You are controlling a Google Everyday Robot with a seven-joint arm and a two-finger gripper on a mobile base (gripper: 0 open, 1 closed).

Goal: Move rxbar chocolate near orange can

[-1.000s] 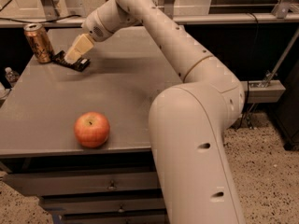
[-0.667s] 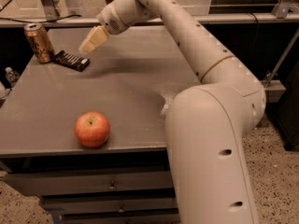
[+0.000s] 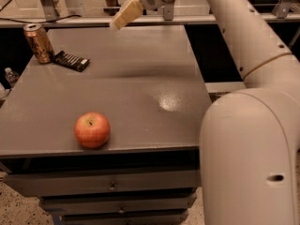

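Resting bar: the bar (image 3: 71,61) lies flat on the table (image 3: 140,78) at its far left, just beside the can (image 3: 38,42); whether the two touch I cannot tell; the task looks done
Can: upright near the far left corner, close to the edge
Gripper: the gripper (image 3: 125,14) hangs high over the far edge of the table, well apart from bar and can; it carries nothing; apart or together, I cannot tell
Risk, can: slim and upright, it would likely tip at a light knock; a return of the arm (image 3: 243,32) toward that corner could topple it or send it off the edge
Risk, bar: a second nudge could slide it away from the can and undo the placement
Risk, apple: the apple (image 3: 92,130) sits near the front edge; a low sweep could roll it off
Change: a second ago the gripper was down at the bar; now it is up and off to the right; bar, can and apple lie as before
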